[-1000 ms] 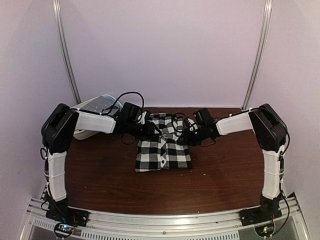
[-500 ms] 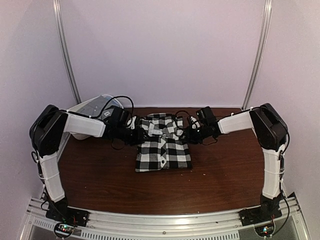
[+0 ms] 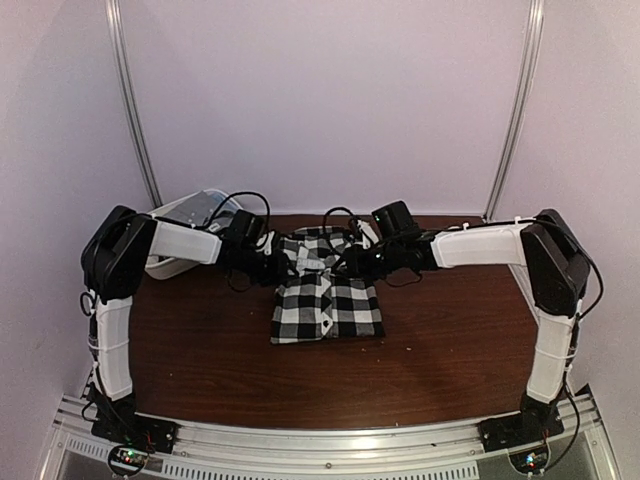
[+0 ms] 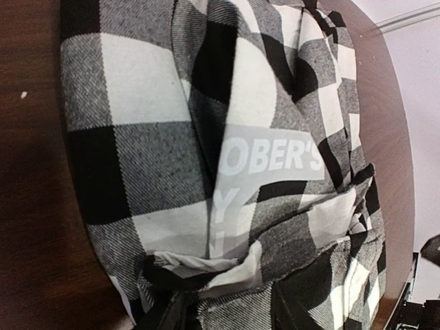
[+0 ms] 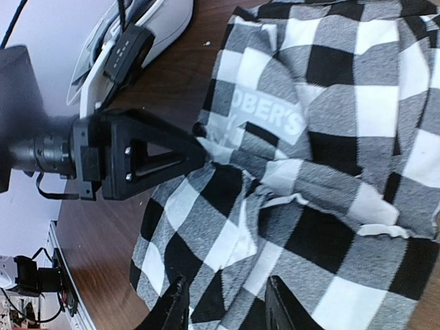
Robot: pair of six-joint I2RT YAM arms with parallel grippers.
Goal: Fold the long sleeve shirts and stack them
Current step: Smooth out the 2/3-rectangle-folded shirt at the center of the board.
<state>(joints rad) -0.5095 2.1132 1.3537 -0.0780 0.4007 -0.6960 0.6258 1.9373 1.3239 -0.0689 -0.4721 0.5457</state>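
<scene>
One long sleeve shirt, black-and-white checked (image 3: 328,300), lies folded on the middle of the brown table (image 3: 200,340), collar toward the back. My left gripper (image 3: 278,266) is at the collar's left edge. In the left wrist view the shirt (image 4: 158,137) fills the frame, its grey printed label (image 4: 271,158) showing, and the left gripper (image 4: 230,309) is open over a bunched fold of it. My right gripper (image 3: 350,262) hovers over the upper right part of the shirt. Its fingers (image 5: 175,306) stand apart above the cloth (image 5: 330,137), open and holding nothing.
A white oval plastic tub (image 3: 190,212) stands at the back left corner, just behind the left arm, and shows in the right wrist view (image 5: 165,17) too. Pale walls with metal rails close in the back and both sides.
The left gripper swung out left, then came back to the collar edge and narrowed on the cloth. The right gripper moved left over the collar and its jaws widened.
</scene>
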